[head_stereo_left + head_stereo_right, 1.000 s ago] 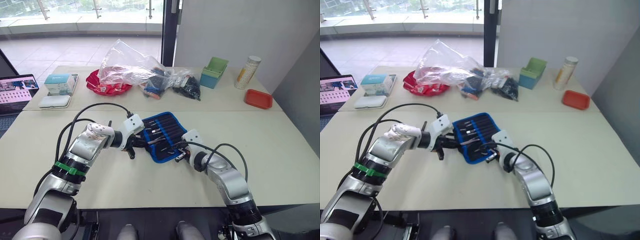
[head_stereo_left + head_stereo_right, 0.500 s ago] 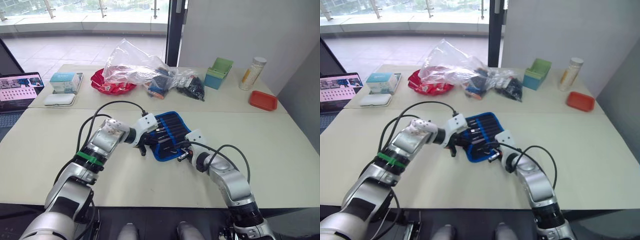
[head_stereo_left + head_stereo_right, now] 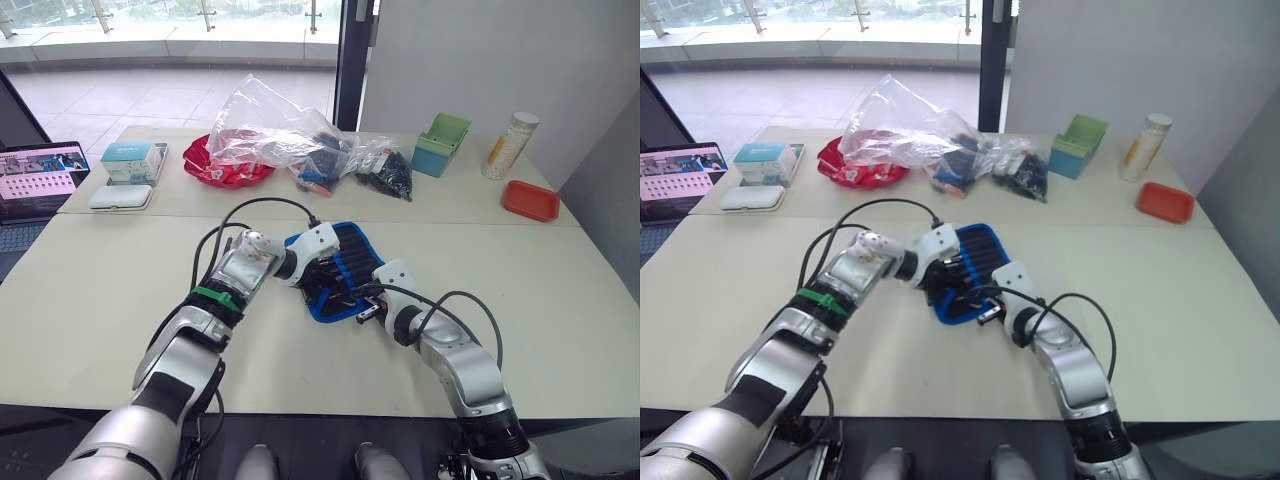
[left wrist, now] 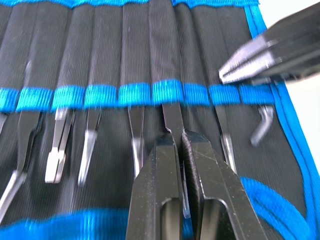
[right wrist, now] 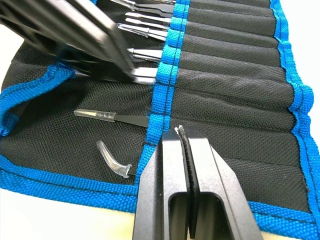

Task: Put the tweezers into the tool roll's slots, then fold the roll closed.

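The black tool roll (image 3: 353,247) with blue edging lies open at the table's middle. My left gripper (image 4: 176,134) reaches over its inner face and is shut on one pair of tweezers (image 4: 172,115), whose end sits in a slot (image 4: 167,50) under the blue band. Several other tweezers (image 4: 57,147) rest in neighbouring slots. My right gripper (image 5: 179,131) is shut with nothing in it, its tips pressing on the blue band near the roll's near edge. Two capped tweezers (image 5: 122,119) stick out beside it. In the left eye view the two grippers (image 3: 318,274) (image 3: 362,300) meet over the roll.
A clear plastic bag (image 3: 268,132) lies over a red bowl (image 3: 222,172) at the back. A green box (image 3: 441,144), a bottle (image 3: 510,145) and a red tray (image 3: 530,200) stand at the back right. A laptop (image 3: 38,178) and white boxes (image 3: 120,197) sit at the left.
The head camera has shifted. My left gripper has moved from the roll's left edge to over its inner face. The right gripper stays at the roll's near edge.
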You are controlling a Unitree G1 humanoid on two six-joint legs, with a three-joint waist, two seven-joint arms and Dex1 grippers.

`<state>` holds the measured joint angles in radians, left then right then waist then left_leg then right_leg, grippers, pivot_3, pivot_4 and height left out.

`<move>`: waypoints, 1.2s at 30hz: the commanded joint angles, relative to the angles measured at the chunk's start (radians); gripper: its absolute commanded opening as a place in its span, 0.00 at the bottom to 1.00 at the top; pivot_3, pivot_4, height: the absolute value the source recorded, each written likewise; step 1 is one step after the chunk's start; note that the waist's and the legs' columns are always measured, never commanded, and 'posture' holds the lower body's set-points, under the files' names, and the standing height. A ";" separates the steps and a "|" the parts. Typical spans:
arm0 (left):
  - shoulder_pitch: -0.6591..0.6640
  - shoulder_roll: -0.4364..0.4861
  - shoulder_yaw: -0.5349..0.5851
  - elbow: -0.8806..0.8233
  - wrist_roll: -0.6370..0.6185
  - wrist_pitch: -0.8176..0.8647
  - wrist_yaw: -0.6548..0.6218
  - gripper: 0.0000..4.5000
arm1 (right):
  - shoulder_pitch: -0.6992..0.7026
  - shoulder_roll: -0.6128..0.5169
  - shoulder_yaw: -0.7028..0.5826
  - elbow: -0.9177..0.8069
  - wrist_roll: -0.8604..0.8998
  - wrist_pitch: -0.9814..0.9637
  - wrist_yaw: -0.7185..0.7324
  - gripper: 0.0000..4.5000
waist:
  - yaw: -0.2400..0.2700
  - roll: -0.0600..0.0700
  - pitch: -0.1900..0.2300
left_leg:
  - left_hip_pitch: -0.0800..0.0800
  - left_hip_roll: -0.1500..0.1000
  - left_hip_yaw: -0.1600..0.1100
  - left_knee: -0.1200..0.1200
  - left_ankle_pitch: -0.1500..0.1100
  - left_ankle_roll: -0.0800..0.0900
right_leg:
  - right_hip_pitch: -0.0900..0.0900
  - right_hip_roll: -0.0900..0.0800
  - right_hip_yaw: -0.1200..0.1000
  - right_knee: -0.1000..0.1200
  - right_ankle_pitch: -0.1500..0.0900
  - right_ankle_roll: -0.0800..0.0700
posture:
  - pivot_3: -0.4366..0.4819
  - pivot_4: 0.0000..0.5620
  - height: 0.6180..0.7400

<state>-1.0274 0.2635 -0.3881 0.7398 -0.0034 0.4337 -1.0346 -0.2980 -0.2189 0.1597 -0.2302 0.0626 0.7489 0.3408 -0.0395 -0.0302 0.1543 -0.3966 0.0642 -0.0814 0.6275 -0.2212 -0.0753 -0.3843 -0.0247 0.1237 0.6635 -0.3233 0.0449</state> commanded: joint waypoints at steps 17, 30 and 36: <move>-0.043 0.014 0.167 -0.005 -0.038 -0.076 -0.057 0.43 | 0.047 -0.005 0.011 0.034 -0.001 0.062 -0.021 0.00 | 0.009 0.000 0.000 | -0.002 -0.001 0.000 0.001 0.000 0.000 | -0.002 -0.001 0.000 0.001 0.001 0.001 | 0.48 0.27 1.00; 0.498 0.360 0.627 -0.780 -0.305 0.256 0.090 0.99 | 0.023 -0.025 0.033 0.061 0.004 0.056 0.015 0.00 | -0.008 0.001 0.000 | 0.001 -0.001 -0.002 0.001 0.000 0.000 | -0.002 -0.001 0.000 0.009 0.001 0.001 | 0.48 0.27 1.00; 0.873 0.350 0.883 -1.076 -0.405 0.335 0.209 0.99 | 0.018 -0.049 0.041 0.060 0.006 0.057 0.046 0.00 | -0.006 0.000 0.001 | 0.002 0.001 -0.002 0.000 0.000 0.000 | -0.002 -0.001 0.000 0.008 0.001 0.000 | 0.48 0.27 1.00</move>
<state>-0.2082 0.6173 0.4041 -0.2157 -0.3597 0.7562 -0.8603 -0.3136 -0.2538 0.1814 -0.2261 0.0665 0.7639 0.3727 -0.0454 -0.0303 0.1551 -0.3950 0.0649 -0.0832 0.6271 -0.2212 -0.0754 -0.3865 -0.0253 0.1230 0.6719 -0.3226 0.0450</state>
